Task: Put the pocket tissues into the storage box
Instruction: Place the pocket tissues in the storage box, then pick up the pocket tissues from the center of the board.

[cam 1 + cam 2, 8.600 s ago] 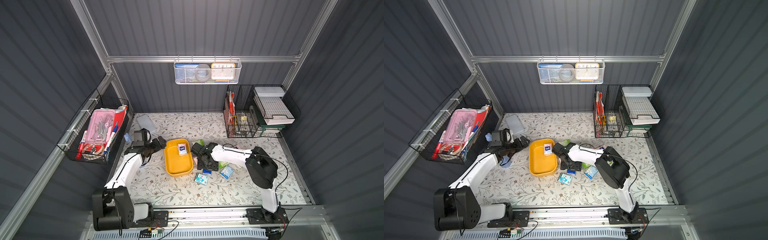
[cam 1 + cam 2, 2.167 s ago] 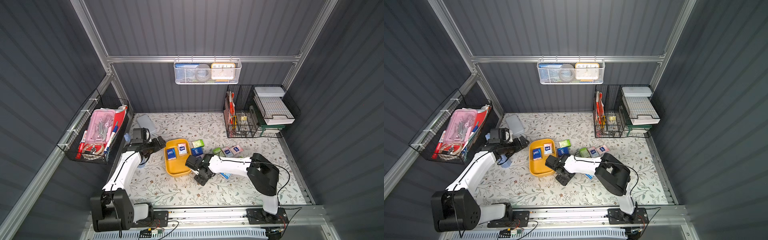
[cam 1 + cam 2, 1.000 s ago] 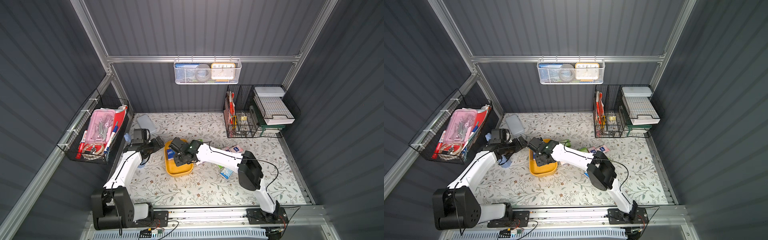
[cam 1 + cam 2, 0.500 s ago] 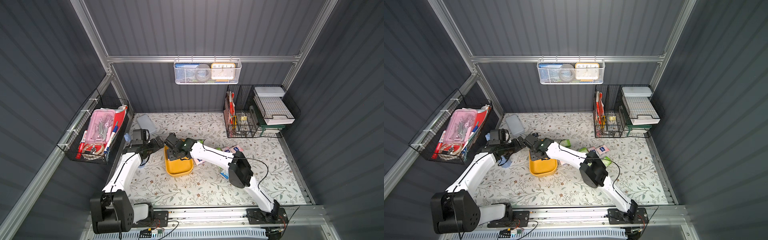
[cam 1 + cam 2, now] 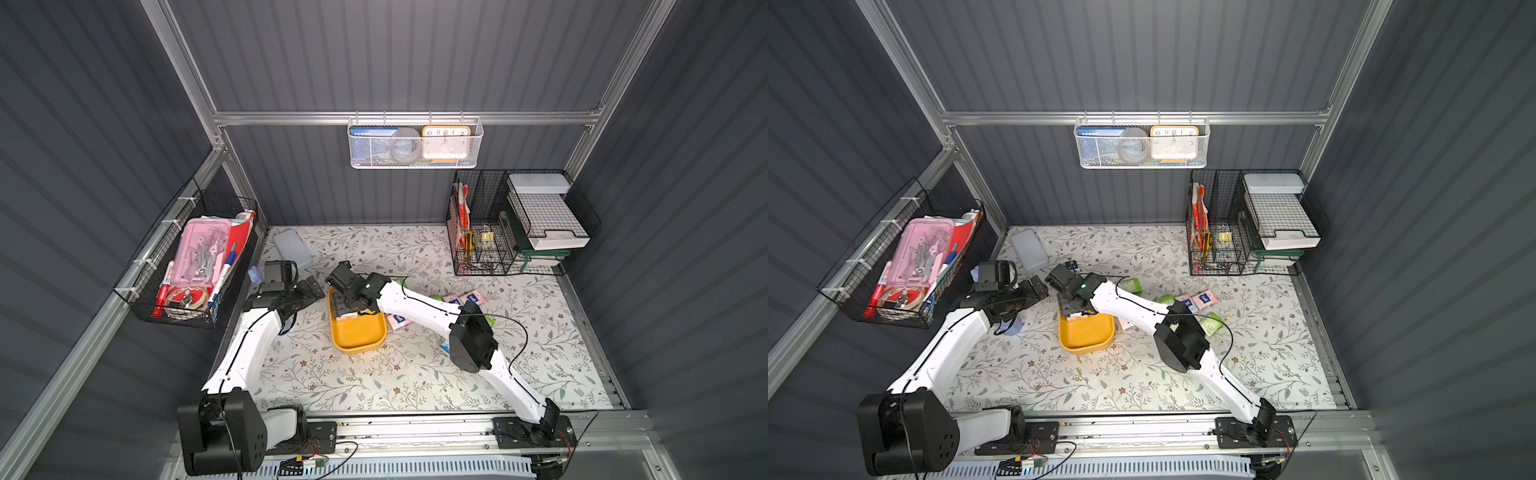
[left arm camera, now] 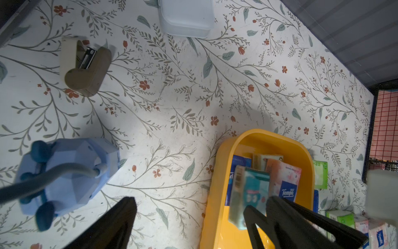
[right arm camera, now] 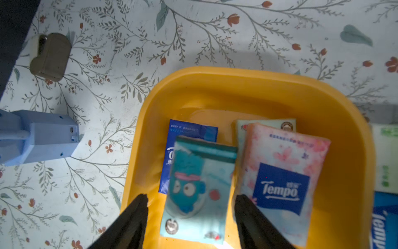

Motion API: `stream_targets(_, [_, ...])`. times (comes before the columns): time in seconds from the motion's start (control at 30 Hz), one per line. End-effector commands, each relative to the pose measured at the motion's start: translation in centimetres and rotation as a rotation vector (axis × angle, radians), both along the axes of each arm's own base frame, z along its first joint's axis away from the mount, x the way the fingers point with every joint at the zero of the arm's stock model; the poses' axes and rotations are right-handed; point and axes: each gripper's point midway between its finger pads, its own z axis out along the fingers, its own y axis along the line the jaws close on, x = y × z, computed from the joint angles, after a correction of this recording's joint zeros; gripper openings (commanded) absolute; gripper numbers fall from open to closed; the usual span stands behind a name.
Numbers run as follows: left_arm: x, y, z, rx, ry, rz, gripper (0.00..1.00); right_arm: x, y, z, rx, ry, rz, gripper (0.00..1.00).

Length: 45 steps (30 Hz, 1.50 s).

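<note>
Shows one storage box (image 7: 237, 75) holding seemingly four pocket tissues (image 7: 280, 172); right gripper (image 7: 190, 200) and left gripper (image 6: 200, 202) both spread, gripping nothing.

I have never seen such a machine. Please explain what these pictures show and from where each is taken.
Two white robot arms, the left arm and the right arm, stand at a flowered table. Both top views look down from above; each wrist view looks out from one arm's wrist. The right fingers hang open over the yellow storage box, either side of a blurred light blue packet, apparently not gripping it. A pink packet and a dark blue packet lie inside. The left fingers are open, empty. More packets lie on the table.
</note>
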Motion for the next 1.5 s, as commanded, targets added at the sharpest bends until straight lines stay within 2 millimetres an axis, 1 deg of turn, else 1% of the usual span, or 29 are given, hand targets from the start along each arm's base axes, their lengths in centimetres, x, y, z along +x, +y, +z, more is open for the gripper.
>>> stream_targets(0.0, [-0.4,0.1,0.4,-0.007,0.007,0.012,0.99,0.7,0.0,1.6,0.014,-0.035,-0.012,0.7])
stream_targets(0.13, [-0.4,-0.2,0.4,-0.02,0.007,0.002,0.99,0.8,-0.4,2.9,0.028,-0.055,-0.021,0.71])
stream_targets(0.27, [-0.3,-0.4,0.5,-0.029,0.004,-0.006,0.99,0.8,-0.9,5.5,0.075,-0.094,-0.033,0.71])
stream_targets(0.37, [0.0,-0.9,0.7,-0.042,-0.001,-0.033,0.99,0.9,-2.0,7.6,0.106,-0.109,-0.049,0.71])
stream_targets(0.47, [0.6,-1.3,1.1,-0.035,-0.015,-0.084,0.99,1.2,-4.0,8.5,0.118,-0.088,-0.088,0.71])
stream_targets(0.57, [1.1,-1.8,1.2,-0.043,-0.019,-0.122,0.99,1.5,-6.7,8.3,0.127,-0.039,-0.148,0.7])
stream_targets(0.67, [1.6,-2.6,1.3,-0.082,-0.032,-0.145,0.99,1.5,-9.2,7.7,0.127,0.004,-0.172,0.69])
stream_targets(0.73, [2.0,-3.3,1.6,-0.119,-0.049,-0.165,0.99,1.1,-10.8,7.3,0.105,0.017,-0.167,0.69])
stream_targets(0.87, [2.2,-4.6,2.0,-0.184,-0.056,-0.216,0.99,-0.6,-14.2,5.4,0.031,0.092,-0.148,0.67])
stream_targets(0.93, [2.3,-5.0,2.2,-0.205,-0.057,-0.233,0.99,-1.6,-15.3,4.2,0.014,0.142,-0.118,0.63])
stream_targets(1.0, [2.3,-5.3,2.3,-0.221,-0.059,-0.241,0.99,-2.1,-16.4,2.7,0.01,0.175,-0.095,0.56])
stream_targets(1.07, [2.4,-5.4,2.3,-0.228,-0.06,-0.243,0.99,-2.2,-16.9,1.4,0.033,0.207,-0.075,0.47])
stream_targets(1.13, [2.4,-5.5,2.3,-0.232,-0.059,-0.243,0.99,-2.0,-17.3,-0.1,0.067,0.244,-0.065,0.45])
stream_targets(1.23, [2.2,-5.5,2.4,-0.233,-0.055,-0.243,0.99,-1.8,-17.2,-2.1,0.099,0.308,-0.028,0.51])
stream_targets(1.3, [2.0,-5.4,2.5,-0.224,-0.055,-0.24,0.99,-1.5,-17.0,-3.4,0.092,0.318,-0.003,0.58])
stream_targets(1.37, [1.9,-5.2,2.5,-0.213,-0.053,-0.235,0.99,-1.1,-16.7,-4.2,0.087,0.315,0.009,0.61])
stream_targets(1.47, [1.6,-4.9,2.5,-0.194,-0.046,-0.229,0.99,-0.2,-16.4,-4.7,0.092,0.302,0.015,0.64])
